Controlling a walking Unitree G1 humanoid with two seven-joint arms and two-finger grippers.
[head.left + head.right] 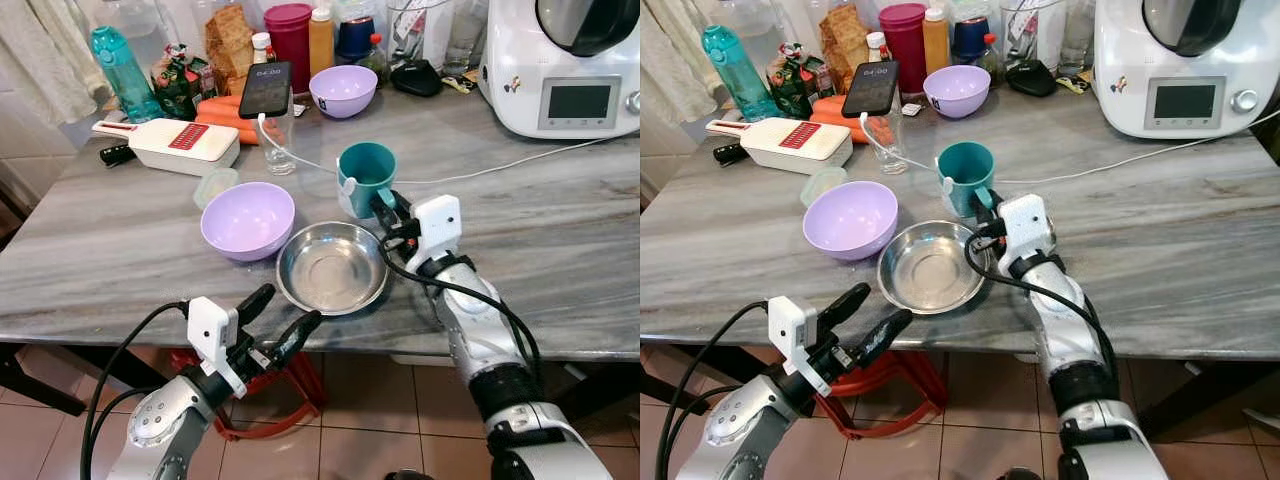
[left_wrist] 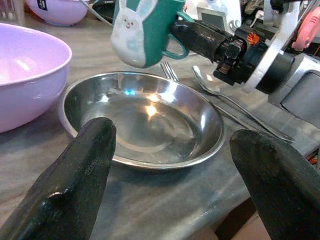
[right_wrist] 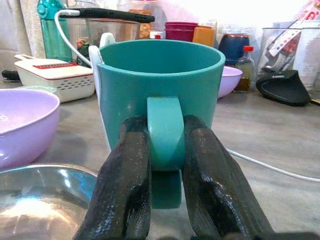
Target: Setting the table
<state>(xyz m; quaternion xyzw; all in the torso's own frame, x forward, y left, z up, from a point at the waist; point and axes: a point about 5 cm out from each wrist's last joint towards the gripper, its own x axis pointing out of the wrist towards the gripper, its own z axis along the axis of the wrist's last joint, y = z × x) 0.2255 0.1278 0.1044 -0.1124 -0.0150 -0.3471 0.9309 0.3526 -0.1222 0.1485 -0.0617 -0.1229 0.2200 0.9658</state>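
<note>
A teal mug (image 1: 366, 175) with a white rabbit on its side is held by its handle (image 3: 165, 132). My right gripper (image 1: 387, 207) is shut on that handle, behind the steel plate (image 1: 332, 267). In the left wrist view the mug appears to hang just above the tabletop. A lavender bowl (image 1: 247, 220) sits left of the plate. Beside the plate's right rim lie a fork (image 2: 170, 72) and a spoon (image 2: 212, 86), under my right arm. My left gripper (image 1: 290, 306) is open at the table's front edge, pointing at the plate with nothing between its fingers.
A second lavender bowl (image 1: 343, 90), a phone (image 1: 265, 88) propped on a glass, a white slicer (image 1: 180, 145), carrots and bottles crowd the back. A white kitchen machine (image 1: 560, 70) stands back right, and the phone's cable (image 1: 520, 160) crosses the marble table (image 1: 560, 240). A red stool (image 1: 270, 395) stands below.
</note>
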